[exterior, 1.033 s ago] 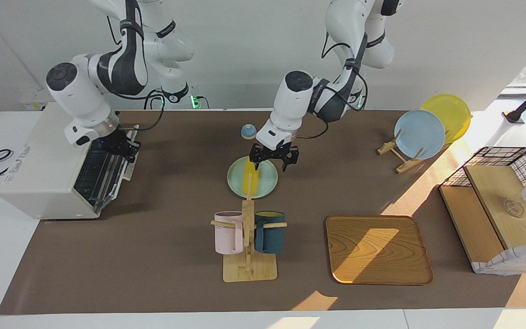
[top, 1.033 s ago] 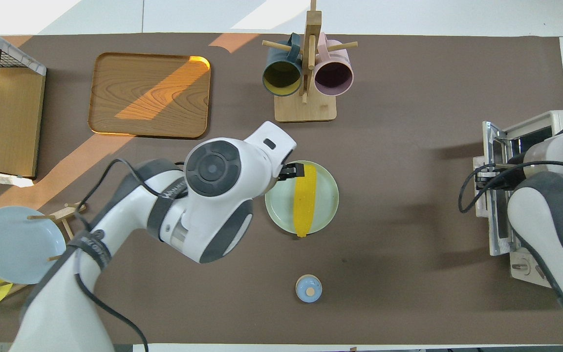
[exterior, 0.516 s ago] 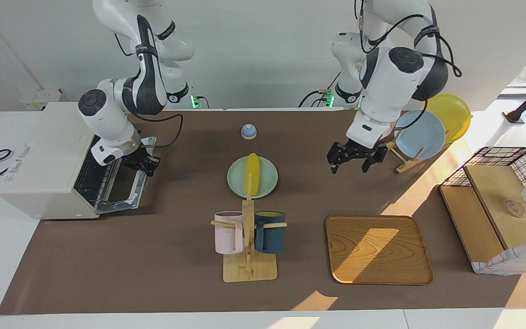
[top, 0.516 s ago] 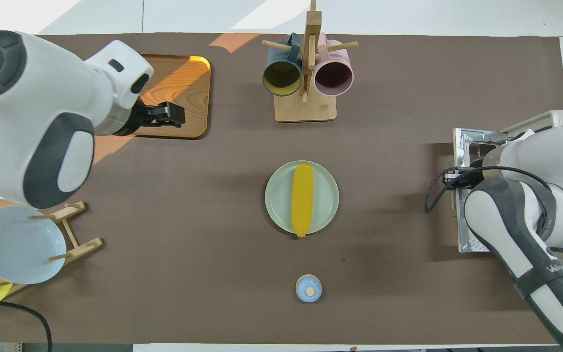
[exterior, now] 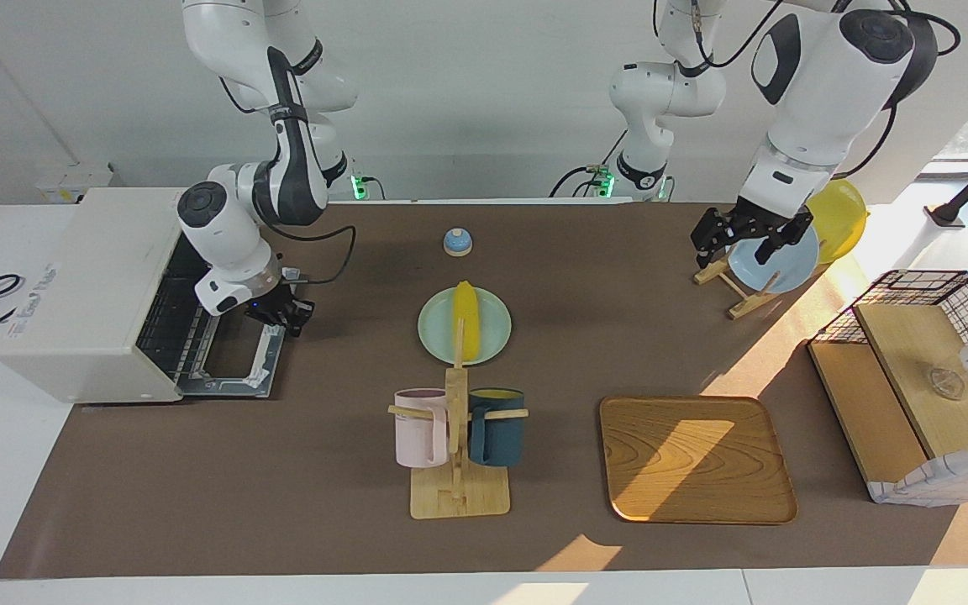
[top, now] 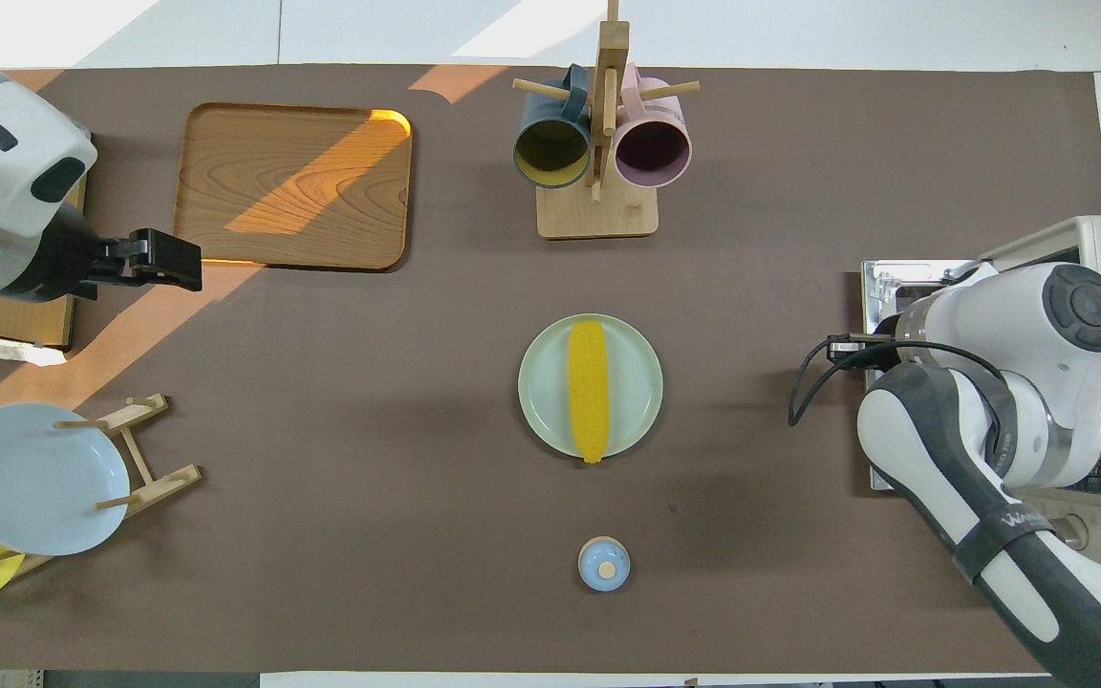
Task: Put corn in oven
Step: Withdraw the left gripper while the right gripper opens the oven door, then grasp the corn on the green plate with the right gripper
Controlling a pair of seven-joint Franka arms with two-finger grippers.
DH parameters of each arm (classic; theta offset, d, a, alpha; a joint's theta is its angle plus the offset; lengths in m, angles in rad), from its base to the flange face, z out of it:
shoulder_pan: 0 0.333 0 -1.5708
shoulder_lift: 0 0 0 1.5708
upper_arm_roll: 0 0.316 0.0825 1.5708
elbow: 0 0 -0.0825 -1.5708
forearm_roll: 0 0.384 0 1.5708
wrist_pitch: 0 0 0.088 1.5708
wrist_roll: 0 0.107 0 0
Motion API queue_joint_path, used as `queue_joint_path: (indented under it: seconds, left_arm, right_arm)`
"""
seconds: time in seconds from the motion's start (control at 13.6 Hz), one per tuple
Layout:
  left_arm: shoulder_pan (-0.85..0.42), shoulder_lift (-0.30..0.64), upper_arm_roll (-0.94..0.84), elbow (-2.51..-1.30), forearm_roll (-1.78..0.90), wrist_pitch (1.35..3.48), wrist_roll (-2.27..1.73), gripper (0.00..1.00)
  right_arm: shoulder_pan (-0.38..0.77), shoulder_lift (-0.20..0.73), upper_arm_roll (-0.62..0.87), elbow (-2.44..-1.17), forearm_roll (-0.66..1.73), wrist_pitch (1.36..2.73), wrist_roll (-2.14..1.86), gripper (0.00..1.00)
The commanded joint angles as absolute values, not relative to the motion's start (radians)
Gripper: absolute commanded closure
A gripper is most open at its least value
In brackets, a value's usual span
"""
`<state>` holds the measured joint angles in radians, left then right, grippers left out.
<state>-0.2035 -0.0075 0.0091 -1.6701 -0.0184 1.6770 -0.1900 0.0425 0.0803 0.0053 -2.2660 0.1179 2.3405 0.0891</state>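
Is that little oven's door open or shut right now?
Open. The oven has its glass door dropped flat onto the table, baring the wire rack. The right claw is at the door's handle edge.

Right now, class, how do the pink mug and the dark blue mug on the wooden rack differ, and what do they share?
Colour: the pink mug is pale pink, the dark blue mug deep teal-blue. Inside: the pink mug is dark pinkish within, the dark blue mug yellow. Place: the pink mug hangs toward the right arm's end of the table, the dark blue mug toward the left arm's. Both hang on pegs of the wooden rack and look alike in size.
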Motion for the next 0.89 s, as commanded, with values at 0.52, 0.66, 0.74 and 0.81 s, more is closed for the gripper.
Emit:
queue_joint_path:
  seconds: [0.52,0.66,0.74,0.81]
  left_arm:
    - [-0.144,-0.078,-0.061,-1.770,-0.003,1.667,-0.046,0.00]
    - [-0.149,-0.054,-0.063,-1.720,-0.008,1.643,-0.046,0.00]
    - [-0.153,-0.042,-0.058,-1.688,-0.009,1.626,-0.048,0.00]
    - [-0.155,-0.040,-0.057,-1.677,-0.009,1.615,-0.046,0.00]
  right_arm:
    - [0.507,0.393,0.000,-1.613,0.025,2.071,0.612,0.99]
    - [0.583,0.544,0.002,-1.439,-0.032,2.054,0.771,0.64]
    - [0.597,0.555,0.002,-1.439,-0.034,2.069,0.784,0.60]
    - [0.613,0.555,0.002,-1.442,-0.026,2.097,0.784,0.53]
